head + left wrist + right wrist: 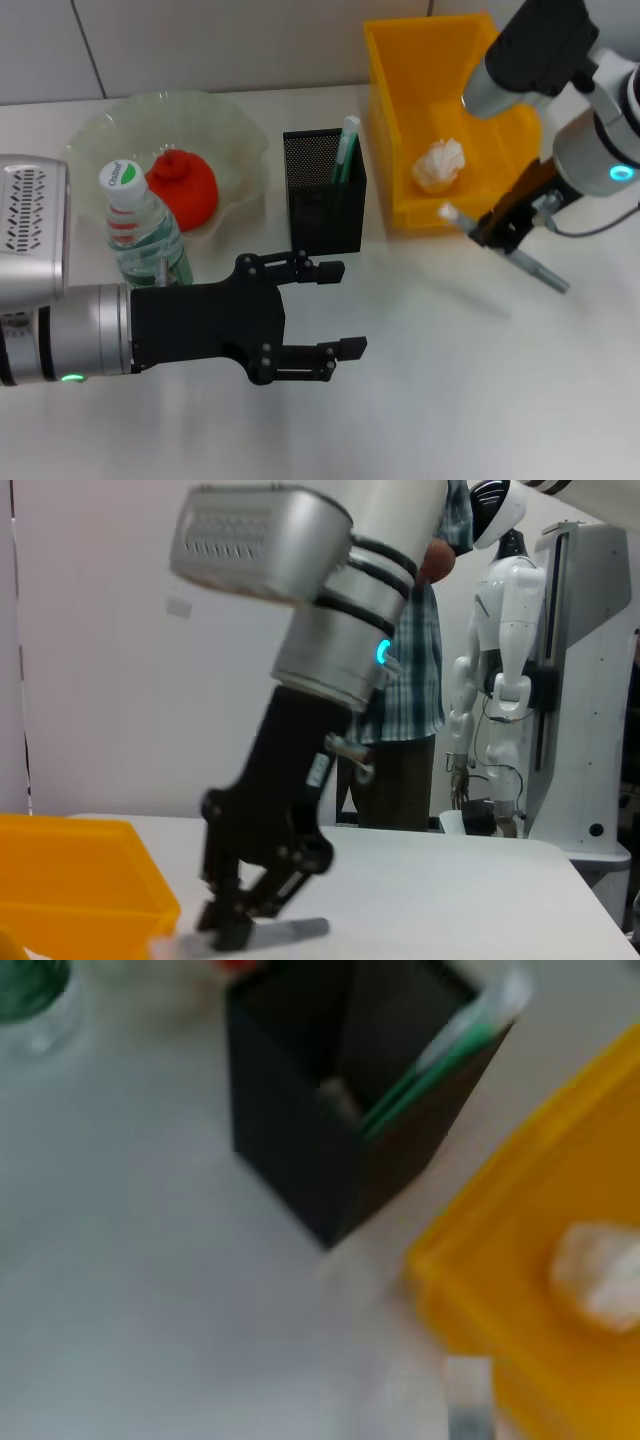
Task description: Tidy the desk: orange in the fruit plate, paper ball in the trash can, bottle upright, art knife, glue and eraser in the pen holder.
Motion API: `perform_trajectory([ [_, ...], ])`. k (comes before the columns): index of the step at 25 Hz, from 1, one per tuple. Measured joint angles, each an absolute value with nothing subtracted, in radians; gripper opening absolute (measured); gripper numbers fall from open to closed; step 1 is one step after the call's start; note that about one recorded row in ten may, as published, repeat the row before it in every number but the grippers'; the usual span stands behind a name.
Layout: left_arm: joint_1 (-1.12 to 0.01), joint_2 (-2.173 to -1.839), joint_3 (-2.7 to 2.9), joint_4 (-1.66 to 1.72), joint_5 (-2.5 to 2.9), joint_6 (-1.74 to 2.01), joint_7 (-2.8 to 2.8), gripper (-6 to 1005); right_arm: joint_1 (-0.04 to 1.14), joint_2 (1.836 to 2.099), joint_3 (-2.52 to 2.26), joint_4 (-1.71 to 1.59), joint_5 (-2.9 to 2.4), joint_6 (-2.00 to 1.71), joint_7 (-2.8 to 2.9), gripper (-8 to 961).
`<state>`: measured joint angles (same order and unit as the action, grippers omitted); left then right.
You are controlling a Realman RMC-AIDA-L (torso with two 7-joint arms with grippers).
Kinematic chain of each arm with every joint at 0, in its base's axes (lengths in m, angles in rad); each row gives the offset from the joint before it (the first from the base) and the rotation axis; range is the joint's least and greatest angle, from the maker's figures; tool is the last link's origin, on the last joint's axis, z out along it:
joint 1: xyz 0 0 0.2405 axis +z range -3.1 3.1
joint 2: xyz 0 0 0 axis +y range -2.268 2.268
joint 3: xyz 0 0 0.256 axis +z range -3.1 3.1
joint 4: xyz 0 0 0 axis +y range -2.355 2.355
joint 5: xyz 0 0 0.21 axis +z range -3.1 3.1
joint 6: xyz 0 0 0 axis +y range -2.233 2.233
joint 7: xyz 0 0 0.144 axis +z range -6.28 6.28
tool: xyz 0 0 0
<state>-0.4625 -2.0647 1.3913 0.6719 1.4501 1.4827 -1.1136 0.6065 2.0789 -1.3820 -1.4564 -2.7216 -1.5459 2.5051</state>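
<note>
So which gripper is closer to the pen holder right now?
Left. The left gripper, open, sits just in front of the pen holder, well above the desk. The right gripper, shut on a grey tool, is farther off, beyond the yellow bin's front corner.

Desk [420, 380], white | on it: fruit plate [240, 140], bottle [140, 235] upright, pen holder [322, 205], yellow trash can [400, 120]

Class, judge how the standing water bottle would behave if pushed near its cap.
The water bottle stands tall and narrow, so it would probably tip. It looks like thin clear plastic, likely light and slippery. Once down, its round body may roll.
</note>
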Motion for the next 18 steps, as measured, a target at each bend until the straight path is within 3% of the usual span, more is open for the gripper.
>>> perform_trajectory([
  [18, -0.475, -2.066, 1.391, 0.672, 1.451, 1.474, -1.114, 786, 0.535, 2.079, -1.232, -1.564, -2.609, -1.311, 2.399, 130],
])
